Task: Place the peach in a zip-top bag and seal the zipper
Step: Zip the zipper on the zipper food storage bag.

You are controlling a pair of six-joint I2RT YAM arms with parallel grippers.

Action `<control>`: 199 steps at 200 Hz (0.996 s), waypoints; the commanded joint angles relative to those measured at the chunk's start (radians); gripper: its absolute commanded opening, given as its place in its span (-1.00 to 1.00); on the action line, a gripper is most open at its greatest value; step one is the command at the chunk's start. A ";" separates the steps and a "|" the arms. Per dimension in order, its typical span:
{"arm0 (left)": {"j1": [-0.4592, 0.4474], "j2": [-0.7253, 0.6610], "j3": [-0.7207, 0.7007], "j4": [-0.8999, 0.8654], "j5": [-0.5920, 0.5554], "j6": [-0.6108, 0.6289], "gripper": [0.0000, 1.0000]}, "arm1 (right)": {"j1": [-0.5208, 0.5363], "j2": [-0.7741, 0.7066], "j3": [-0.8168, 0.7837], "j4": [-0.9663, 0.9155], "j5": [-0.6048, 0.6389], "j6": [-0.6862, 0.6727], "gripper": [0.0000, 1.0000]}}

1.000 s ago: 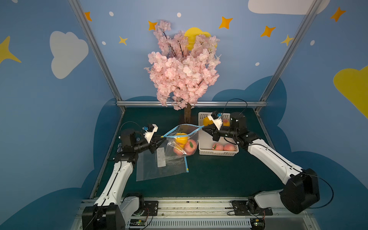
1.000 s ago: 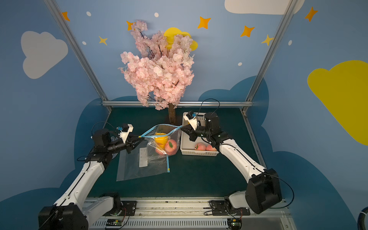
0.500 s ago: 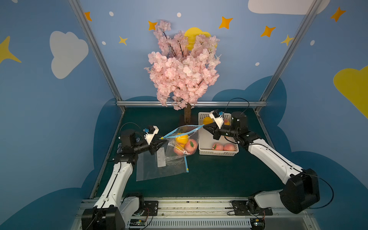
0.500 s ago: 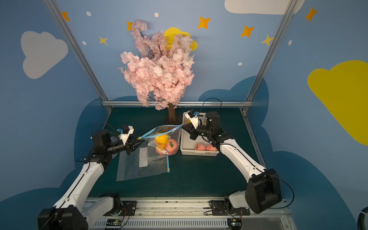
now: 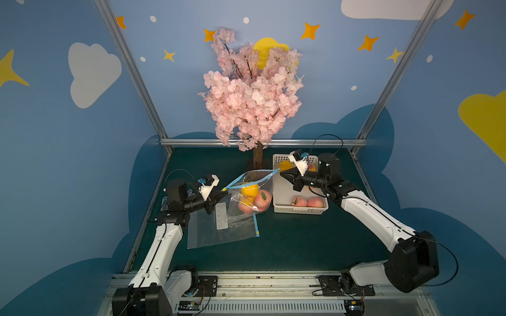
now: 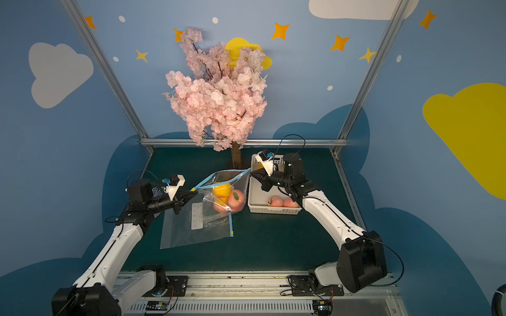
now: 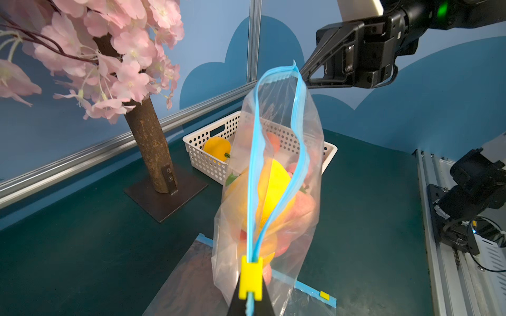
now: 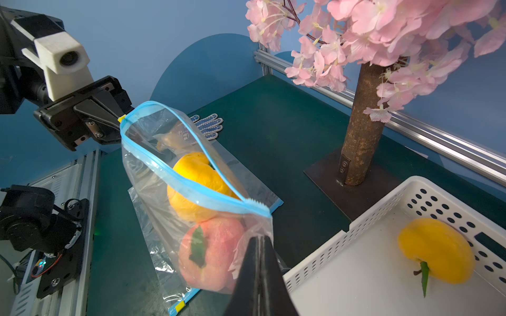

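whereas open before | left gripper [image 5: 223, 192] now clamps zipper slider [image 7: 250, 277]

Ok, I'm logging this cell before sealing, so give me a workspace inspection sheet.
Surface: dark green tabletop mat.
Job's things: clear zip-top bag with blue zipper held up, mouth open, yellow peach, pink peaches inside; white perforated basket holds more fruit.
Clutter: flat spare clear bag, white dotted glove, pink blossom tree.
Grippers: left gripper shut on bag at yellow slider; right gripper shut on bag corner.
Cables: black loops above both wrists.
Surroundings: blue cloud-painted walls, aluminium frame.
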 commanded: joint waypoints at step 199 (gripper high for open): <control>-0.198 0.108 0.551 -0.806 -0.021 0.438 -0.94 | 0.226 0.088 0.397 -0.375 -0.189 -0.311 0.61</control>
